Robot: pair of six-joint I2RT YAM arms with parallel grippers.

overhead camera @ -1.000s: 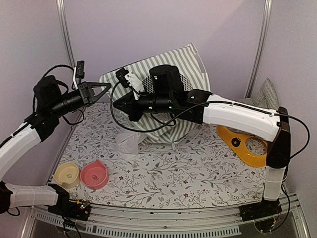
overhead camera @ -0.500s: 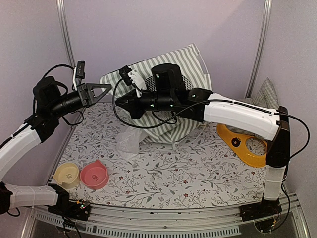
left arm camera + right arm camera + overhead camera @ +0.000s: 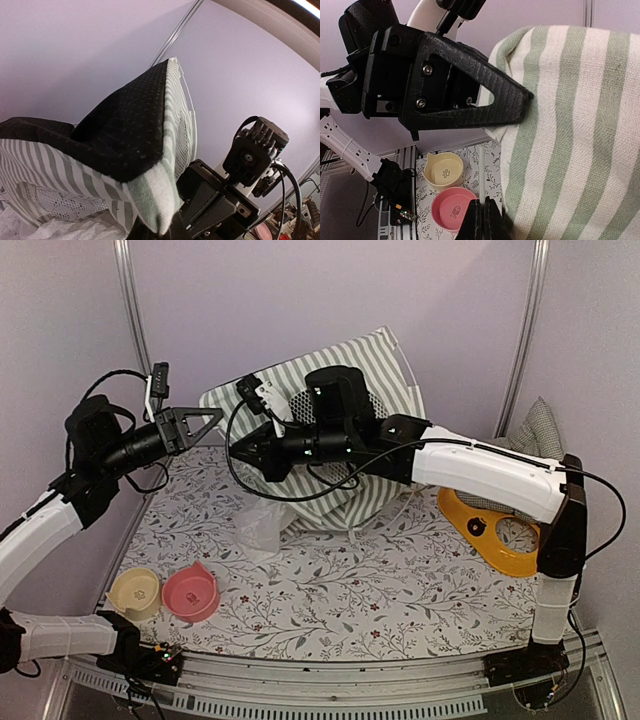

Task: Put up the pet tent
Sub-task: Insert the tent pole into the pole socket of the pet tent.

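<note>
Top view: pet tent at the far middle of the counter, green-and-white striped, propped up and leaning, round black mesh window facing near-left. Left tool at the tent's left corner, right tool just below and right of it, both tips close together at the fabric edge. Pink bowl and yellow bowl side by side near left. Yellow plastic piece on the right, gingham cushion far right against the wall

Left wrist view: striped tent corner comes down into the left tool, fingers together and clamped on that corner. Black dotted fabric on top of the tent, right arm just right of it

Right wrist view: right tool fingers pressed together, striped fabric just beside them on the right, cannot tell if any is pinched. Left tool tip touches the fabric edge above. Both bowls on the counter below
</note>
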